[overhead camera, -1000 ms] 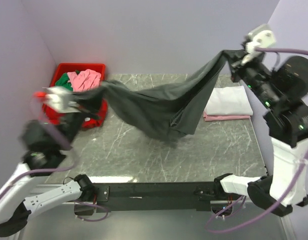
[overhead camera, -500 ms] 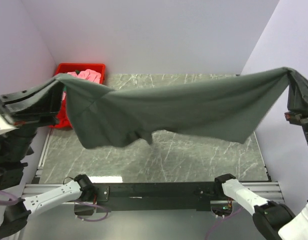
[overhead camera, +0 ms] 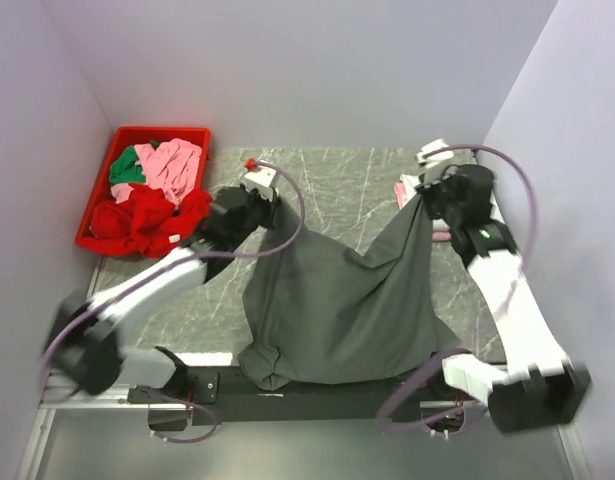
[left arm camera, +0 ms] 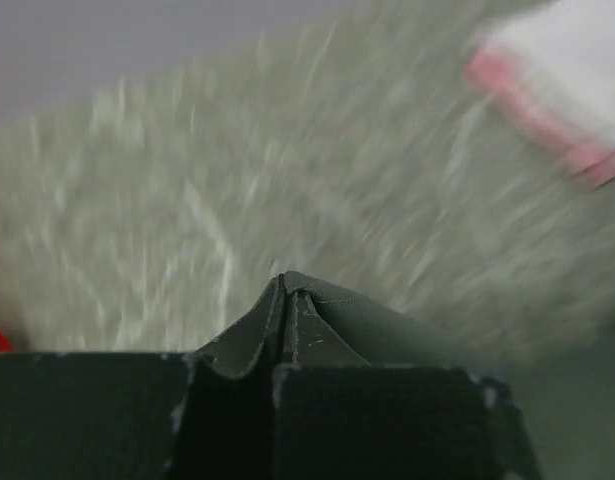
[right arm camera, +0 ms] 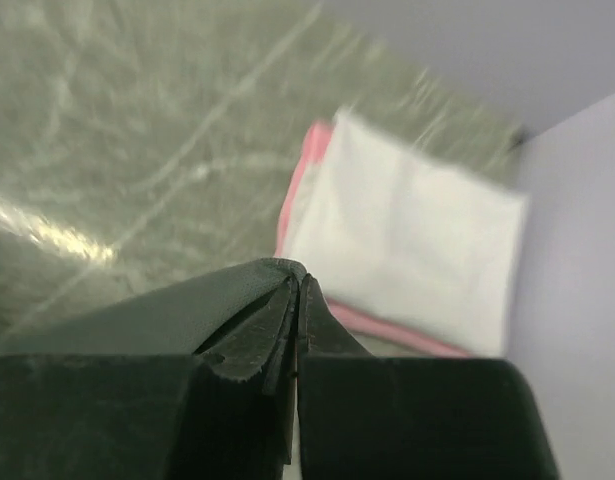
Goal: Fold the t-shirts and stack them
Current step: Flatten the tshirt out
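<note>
The large dark grey t-shirt [overhead camera: 337, 305] hangs between both grippers and drapes down over the table's near edge. My left gripper [overhead camera: 259, 196] is shut on its upper left corner; the pinched cloth [left arm camera: 327, 320] shows in the left wrist view. My right gripper [overhead camera: 427, 185] is shut on the upper right corner, with the cloth [right arm camera: 177, 310] pinched at its fingertips [right arm camera: 305, 295]. A folded white shirt [right arm camera: 407, 240] lies on a folded pink one [right arm camera: 387, 328] at the right, mostly hidden in the top view. Pink [overhead camera: 172, 165], red [overhead camera: 137, 220] and green [overhead camera: 125, 168] shirts lie in the bin.
A red plastic bin [overhead camera: 157, 132] stands at the back left corner. The marble table [overhead camera: 337, 180] is walled by lilac panels left, back and right. The black arm-mount rail [overhead camera: 317, 385] runs along the near edge.
Both arms have swung down and inward from a wide, high spread. The dark grey shirt, stretched flat in the air before, now hangs narrower and drapes over the table's near edge.
</note>
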`<state>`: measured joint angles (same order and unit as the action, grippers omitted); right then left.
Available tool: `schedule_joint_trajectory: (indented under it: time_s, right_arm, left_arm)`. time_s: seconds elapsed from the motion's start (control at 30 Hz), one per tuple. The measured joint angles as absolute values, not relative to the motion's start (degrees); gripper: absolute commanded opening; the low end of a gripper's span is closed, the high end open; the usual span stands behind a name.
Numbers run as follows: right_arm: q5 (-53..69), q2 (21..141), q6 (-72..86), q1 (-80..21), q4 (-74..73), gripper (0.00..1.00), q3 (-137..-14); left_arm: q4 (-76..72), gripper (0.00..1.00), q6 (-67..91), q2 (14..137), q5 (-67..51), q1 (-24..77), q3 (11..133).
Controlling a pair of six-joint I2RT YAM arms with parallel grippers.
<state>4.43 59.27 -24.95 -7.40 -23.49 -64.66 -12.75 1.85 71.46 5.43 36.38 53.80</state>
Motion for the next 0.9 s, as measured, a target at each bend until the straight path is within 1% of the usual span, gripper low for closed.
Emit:
schedule_joint_trajectory:
  time_s: [0.1,0.17,0.2,0.23,0.27,0.3,0.33,0.37,0.4,0.43,0.57,0.6,0.67,0.7,0.8,0.9]
  right_arm:
    - [5.80,70.19,-24.93,-5.48,-19.09,0.00,-60.25]
    - [6.76,78.17,-24.95,-5.21,-16.71,0.00,-60.34]
    - [7.07,81.34,-24.97,-5.21,-15.97,0.00,-60.75]
    - [7.38,84.62,-24.97,-5.19,-15.35,0.00,-61.39]
    - [7.75,87.66,-24.97,-5.19,-14.83,0.00,-62.02]
    - [7.99,89.54,-24.95,-5.19,-14.39,0.00,-62.37]
    - [8.25,91.15,-24.95,-5.19,-14.13,0.00,-62.48]
    - [8.58,92.01,-24.95,-5.08,-14.17,0.00,-62.52]
    - [8.80,92.14,-24.95,-5.02,-14.17,0.00,-62.52]
    - [9.15,92.03,-24.95,-4.95,-14.13,0.00,-62.54]
    - [10.61,90.04,-24.93,-4.32,-13.58,0.00,-62.76]
    - [10.90,89.58,-24.88,-4.19,-13.58,0.00,-62.81]
    - [11.75,88.51,-24.58,-3.88,-13.69,0.00,-62.96]
    - [12.12,88.12,-24.38,-3.79,-13.65,0.00,-63.07]
    - [13.41,87.59,-23.64,-3.73,-13.78,0.00,-63.53]
    - [14.57,87.59,-23.16,-3.70,-13.85,0.00,-63.75]
  left_arm:
    - [-12.67,0.01,6.00,84.66,4.05,30.94,52.01]
    - [-11.86,0.01,8.34,93.84,3.01,28.53,54.15]
    - [-10.87,0.04,9.19,98.83,2.59,27.81,56.86]
    - [-9.89,0.09,9.76,102.10,2.46,27.55,59.31]
    - [-8.67,0.26,10.26,105.56,2.20,27.44,62.37]
    - [-7.33,0.35,10.41,107.90,2.04,27.46,65.21]
    - [-6.20,0.53,10.87,109.80,1.67,27.49,67.92]
    - [-5.23,0.89,11.07,110.52,1.52,27.53,69.87]
    - [-4.67,0.98,11.29,110.52,1.65,27.57,70.85]
    - [-4.43,0.99,11.97,109.71,2.24,27.57,71.44]
    - [-2.50,0.99,11.79,103.57,3.68,27.35,71.75]
    - [-1.74,0.98,11.97,101.54,3.81,27.09,71.72]
    - [-0.51,0.91,13.26,97.82,3.25,26.15,71.68]
    - [0.03,0.90,14.37,96.25,2.70,25.41,71.61]
    - [1.37,0.88,16.64,94.21,0.95,23.42,70.46]
    - [3.33,0.87,19.40,94.89,-0.67,22.48,66.52]
